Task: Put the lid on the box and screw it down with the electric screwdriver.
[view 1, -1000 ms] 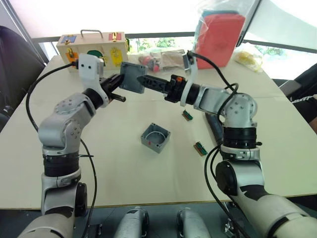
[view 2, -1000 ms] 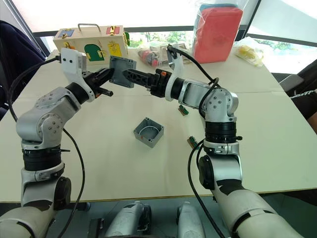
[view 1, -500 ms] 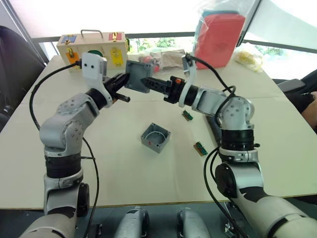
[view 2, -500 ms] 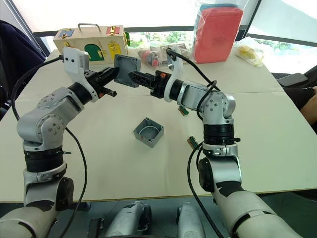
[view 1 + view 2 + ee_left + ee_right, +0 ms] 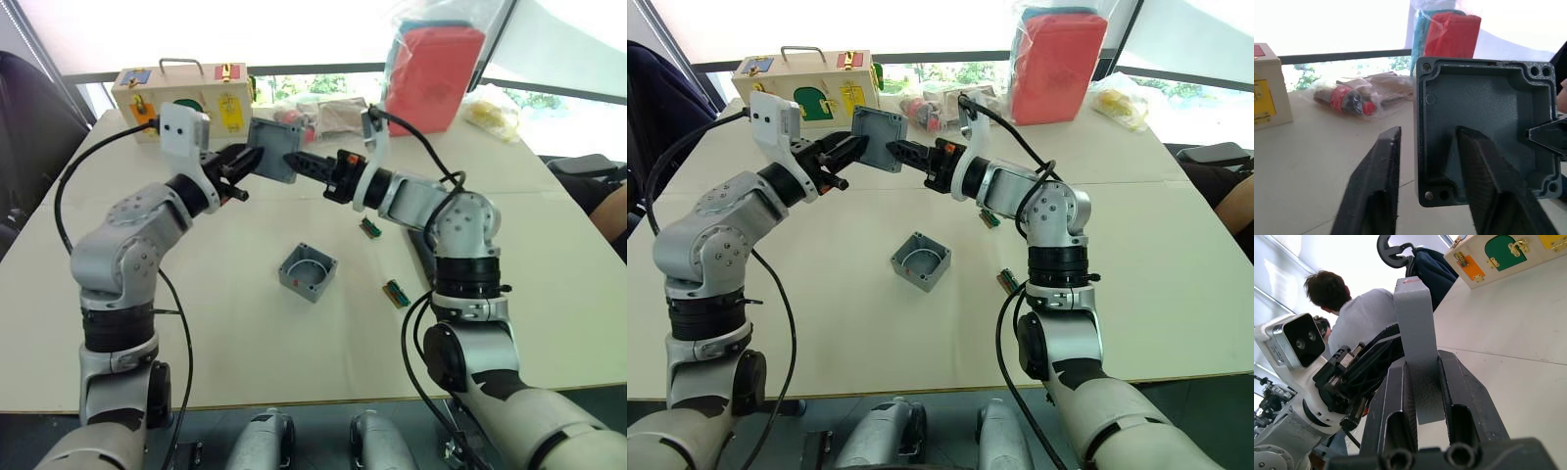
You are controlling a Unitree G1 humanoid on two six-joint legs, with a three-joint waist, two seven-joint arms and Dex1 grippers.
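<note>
1. We're over a pale beige table (image 5: 245,333) set against a bright window, with a seam line running across its middle.
2. Along the far edge we spot a wooden case (image 5: 181,93) with coloured doors and a metal handle, a clear bag of items (image 5: 323,113), a red pack in plastic wrap (image 5: 431,73) and a yellowish bag (image 5: 495,113).
3. The right wrist view catches a person (image 5: 1352,318) in a light grey top beyond the table, beside a dark chair (image 5: 1422,259).
4. No brand name or readable writing anywhere; we only make out a small red mark on the grey rim in the right wrist view.
5. The lid (image 5: 274,152) hangs in the air above the table's far half, on edge, hollow side toward the left arm.
6. The right gripper (image 5: 1422,377) pinches the lid's rim tightly between its two black fingers.
7. The left gripper (image 5: 1425,161) stands spread, one finger either side of the lid's wall, with a gap visible at the outer finger.
8. The box (image 5: 308,272) sits open-topped mid-table, well below both grippers.
9. Two small green blocks (image 5: 395,292) lie near the right arm; the electric screwdriver (image 5: 423,250) lies just behind that arm.
</note>
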